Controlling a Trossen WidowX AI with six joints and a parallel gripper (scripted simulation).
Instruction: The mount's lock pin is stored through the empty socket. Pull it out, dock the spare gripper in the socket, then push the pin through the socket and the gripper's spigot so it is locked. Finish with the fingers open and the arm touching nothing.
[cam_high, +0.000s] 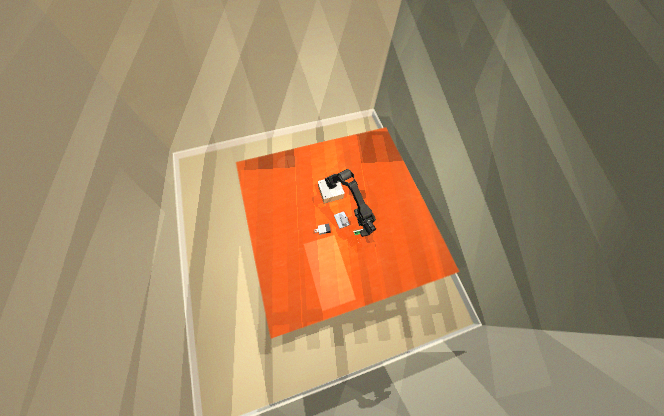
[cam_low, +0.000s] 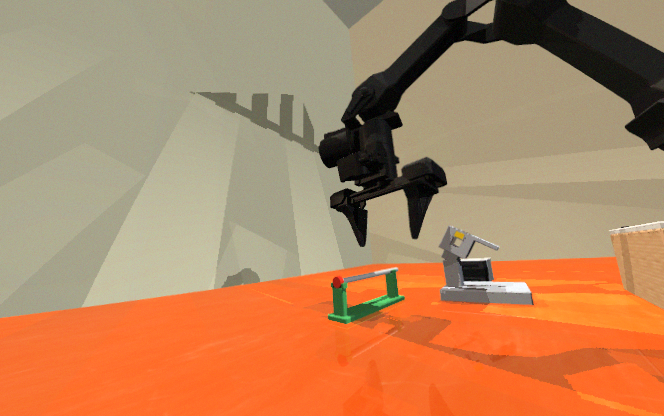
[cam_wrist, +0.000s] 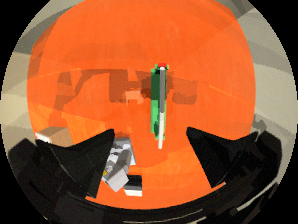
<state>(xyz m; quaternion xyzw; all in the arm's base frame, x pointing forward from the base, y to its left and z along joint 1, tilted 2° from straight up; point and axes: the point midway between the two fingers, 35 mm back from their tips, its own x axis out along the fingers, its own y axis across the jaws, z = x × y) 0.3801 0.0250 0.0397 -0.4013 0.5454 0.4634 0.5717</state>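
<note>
The lock pin (cam_low: 370, 275) (cam_wrist: 161, 100), a grey rod with a red head, lies level across the two posts of a green stand (cam_low: 340, 304) (cam_wrist: 154, 117). My gripper (cam_low: 389, 241) (cam_wrist: 150, 131) is open and empty above the stand, its fingers apart and clear of the pin. The grey mount (cam_high: 342, 220) (cam_low: 505, 294) (cam_wrist: 124, 151) stands beside the stand, its tilted socket block (cam_low: 450, 244) carrying a yellow mark and showing no pin through it. The spare gripper (cam_high: 323, 229), white and dark, lies apart from the mount; it is partly hidden behind the mount in the exterior view.
A box with a white top (cam_high: 327, 191) and wooden sides (cam_low: 645, 260) is at the arm's base, beyond the mount. The orange table top (cam_high: 280, 280) (cam_low: 175, 360) bears everything. A thin grey bar (cam_low: 485, 243) sticks out from the mount's socket block.
</note>
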